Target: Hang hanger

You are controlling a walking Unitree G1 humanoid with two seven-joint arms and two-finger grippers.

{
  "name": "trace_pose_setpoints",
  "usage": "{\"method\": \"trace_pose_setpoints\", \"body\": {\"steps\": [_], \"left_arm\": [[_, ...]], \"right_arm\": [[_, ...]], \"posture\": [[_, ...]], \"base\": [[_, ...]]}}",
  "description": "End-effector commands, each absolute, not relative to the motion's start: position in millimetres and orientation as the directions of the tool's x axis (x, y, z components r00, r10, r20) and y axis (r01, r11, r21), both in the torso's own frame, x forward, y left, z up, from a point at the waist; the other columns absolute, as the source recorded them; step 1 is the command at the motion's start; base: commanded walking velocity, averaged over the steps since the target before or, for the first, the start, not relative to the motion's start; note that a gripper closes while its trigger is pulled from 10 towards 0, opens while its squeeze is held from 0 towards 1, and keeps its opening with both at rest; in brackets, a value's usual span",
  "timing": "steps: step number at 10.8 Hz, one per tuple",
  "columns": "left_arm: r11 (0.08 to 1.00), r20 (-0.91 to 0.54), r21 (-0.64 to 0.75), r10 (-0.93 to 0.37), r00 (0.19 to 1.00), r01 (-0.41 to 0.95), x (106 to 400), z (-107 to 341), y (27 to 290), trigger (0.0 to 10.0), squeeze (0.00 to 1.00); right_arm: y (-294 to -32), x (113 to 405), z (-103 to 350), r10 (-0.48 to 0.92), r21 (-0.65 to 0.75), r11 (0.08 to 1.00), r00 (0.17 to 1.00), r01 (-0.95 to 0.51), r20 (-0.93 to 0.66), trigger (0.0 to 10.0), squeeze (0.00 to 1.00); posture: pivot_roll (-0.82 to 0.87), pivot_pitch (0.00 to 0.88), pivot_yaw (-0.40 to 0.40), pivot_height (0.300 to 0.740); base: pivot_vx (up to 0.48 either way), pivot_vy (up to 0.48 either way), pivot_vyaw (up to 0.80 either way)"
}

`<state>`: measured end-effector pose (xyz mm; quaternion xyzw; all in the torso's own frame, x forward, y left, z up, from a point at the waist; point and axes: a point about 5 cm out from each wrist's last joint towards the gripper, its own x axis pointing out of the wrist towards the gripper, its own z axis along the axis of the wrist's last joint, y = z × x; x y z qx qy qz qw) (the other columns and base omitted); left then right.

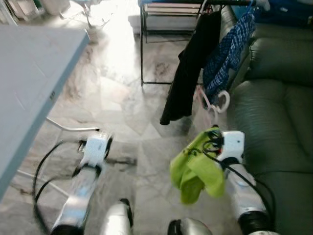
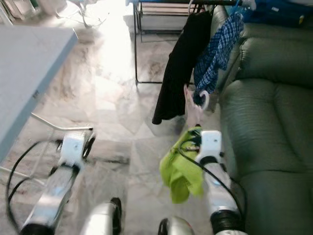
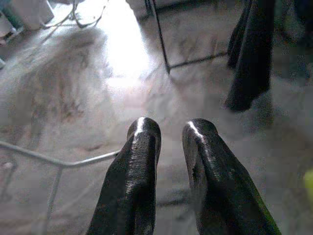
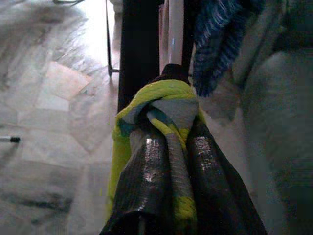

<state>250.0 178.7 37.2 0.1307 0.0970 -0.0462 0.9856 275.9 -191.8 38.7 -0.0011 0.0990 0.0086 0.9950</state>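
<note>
My right gripper (image 4: 168, 142) is shut on the neck of a pale hanger. Its hook (image 1: 221, 101) sticks up in front of the gripper. A lime-green garment (image 1: 195, 169) is bunched on the hanger and droops below the right wrist. Ahead stands a black clothes rack (image 1: 142, 49), and from its top rail hang a black garment (image 1: 190, 68) and a blue plaid shirt (image 1: 227, 51). The hook is low, beside the bottom of the plaid shirt and well under the rail. My left gripper (image 3: 171, 132) is open and holds nothing, low over the floor at the left.
A dark green sofa (image 1: 274, 112) runs along the right, close to the rack and my right arm. The corner of a grey table (image 1: 29, 83) juts in at the left, with thin metal legs (image 1: 68, 128) and black cables (image 1: 41, 166) below it. Marble floor (image 1: 117, 93) lies between.
</note>
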Motion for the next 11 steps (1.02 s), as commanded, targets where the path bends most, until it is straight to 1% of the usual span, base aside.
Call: {"method": "trace_pose_setpoints", "body": {"steps": [1, 2, 3, 4, 5, 6, 7, 8, 10, 11], "left_arm": [[0.96, -0.197, 0.271, -0.018, 0.98, 0.073, 250.1, 39.3, 184.7, 10.0, 0.0], [0.961, -0.18, 0.272, 0.0, 0.984, 0.05, 250.8, 40.8, 185.1, 10.0, 0.0], [0.96, -0.174, 0.27, -0.03, 0.984, 0.077, 251.6, 40.2, 176.4, 10.0, 0.0], [0.962, -0.172, 0.259, -0.04, 0.984, 0.084, 252.6, 43.3, 170.9, 10.0, 0.0], [0.958, -0.163, 0.263, -0.07, 0.984, 0.111, 252.2, 44.8, 166.0, 10.0, 0.0], [0.947, -0.17, 0.282, -0.108, 0.979, 0.154, 250.6, 42.1, 163.2, 10.0, 0.0], [0.954, -0.187, 0.279, -0.056, 0.981, 0.108, 253.5, 39.8, 174.7, 10.0, 0.0], [0.978, -0.212, 0.198, -0.028, 0.977, 0.071, 259.0, 41.1, 185.6, 10.0, 0.0], [0.983, -0.212, 0.17, -0.029, 0.977, 0.066, 256.7, 45.4, 184.8, 10.0, 0.0], [0.991, -0.224, 0.123, -0.029, 0.974, 0.058, 247.7, 38.8, 184.1, 10.0, 0.0]], "right_arm": [[-188.9, 283.2, 55.2, 0.039, -0.004, 0.999, 0.991, -0.04, -0.129, 10.0, 0.0], [-188.9, 282.3, 55.9, 0.058, -0.054, 0.996, 0.992, -0.064, -0.109, 10.0, 0.0], [-195.6, 279.3, 46.4, 0.005, -0.023, 1.0, 0.989, -0.009, -0.146, 10.0, 0.0], [-192.2, 279.7, 51.1, 0.028, -0.026, 0.999, 0.991, -0.032, -0.131, 10.0, 0.0], [-190.6, 277.0, 56.6, 0.061, -0.062, 0.996, 0.992, -0.068, -0.114, 10.0, 0.0], [-194.3, 273.1, 59.0, 0.076, -0.085, 0.993, 0.991, -0.085, -0.111, 10.0, 0.0], [-196.2, 273.2, 59.0, 0.078, -0.095, 0.991, 0.99, -0.089, -0.116, 10.0, 0.0], [-193.8, 276.7, 63.6, 0.093, -0.105, 0.989, 0.99, -0.104, -0.106, 10.0, 0.0], [-190.4, 275.4, 67.5, 0.099, -0.103, 0.989, 0.99, -0.109, -0.098, 10.0, 0.0], [-189.5, 273.8, 66.2, 0.095, -0.096, 0.99, 0.99, -0.105, -0.102, 10.0, 0.0]], "posture": [[0.1, 0.154, -0.042, 0.74], [0.11, 0.148, -0.033, 0.74], [0.1, 0.151, -0.044, 0.74], [0.09, 0.15, -0.055, 0.74], [0.07, 0.153, -0.077, 0.74], [0.07, 0.158, -0.1, 0.74], [0.07, 0.169, -0.11, 0.74], [0.06, 0.19, -0.119, 0.74], [0.07, 0.205, -0.112, 0.74], [0.07, 0.216, -0.105, 0.74]], "base": [[0.0, 0.0, 0.0], [0.0, 0.0, 0.8], [0.0, 0.0, 0.8], [0.0, 0.0, 0.8], [0.0, 0.0, 0.8], [0.0, 0.0, 0.8], [0.0, 0.0, 0.8], [0.0, 0.0, 0.8], [0.0, 0.0, 0.8], [0.0, 0.0, 0.8]]}}
